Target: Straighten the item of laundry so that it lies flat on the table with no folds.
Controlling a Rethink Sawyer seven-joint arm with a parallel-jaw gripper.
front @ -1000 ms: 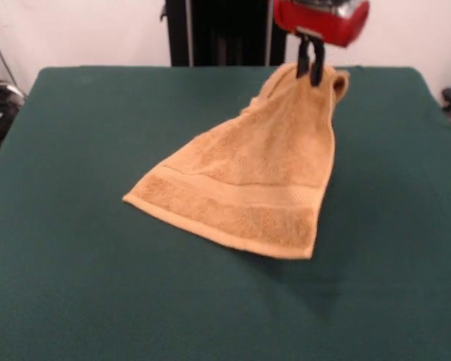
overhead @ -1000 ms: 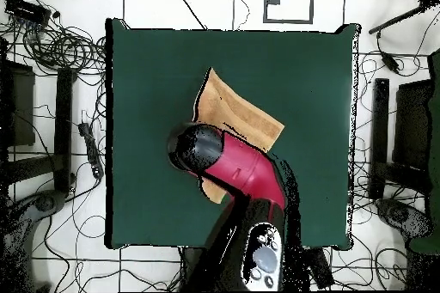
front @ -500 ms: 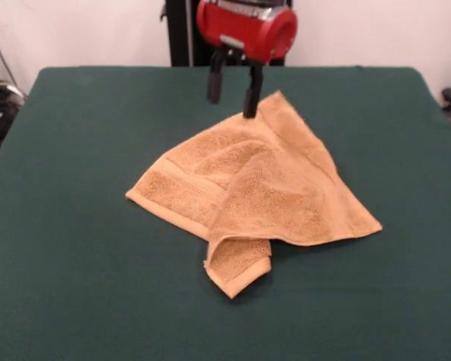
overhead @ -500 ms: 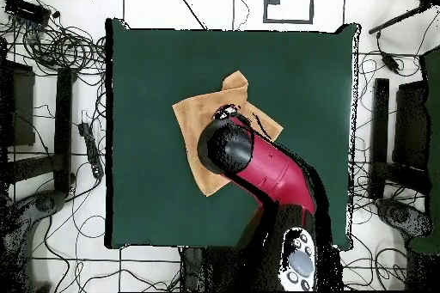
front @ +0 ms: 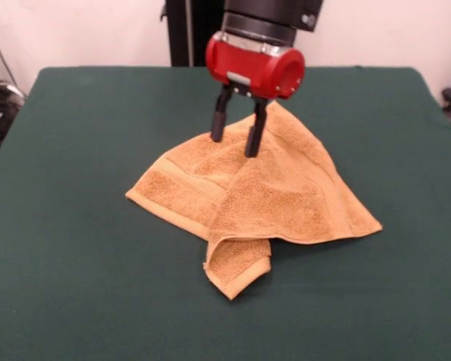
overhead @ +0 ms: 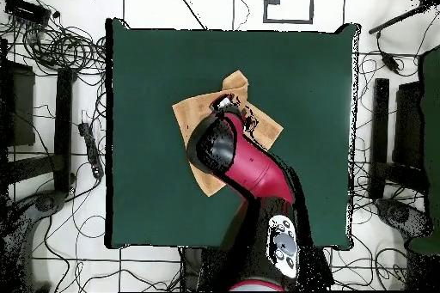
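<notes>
The golden-tan towel, the item of laundry (front: 263, 199) (overhead: 199, 109), lies crumpled near the middle of the dark green table (front: 75, 150) (overhead: 155, 66). One part is folded over the rest, and a small corner curls under at the front. My gripper (front: 235, 138) stands open directly above the towel's front part, its two black fingers (front: 252, 134) spread well above the cloth with nothing between them. In the overhead view the red and black arm (overhead: 236, 156) covers much of the towel.
Green tabletop surrounds the towel on every side. Cables and stands (overhead: 60, 57) lie on the floor beyond the table's edges in the overhead view.
The gripper let go of the towel's corner, and the towel dropped into a folded heap. The open gripper then moved over the towel and came lower.
</notes>
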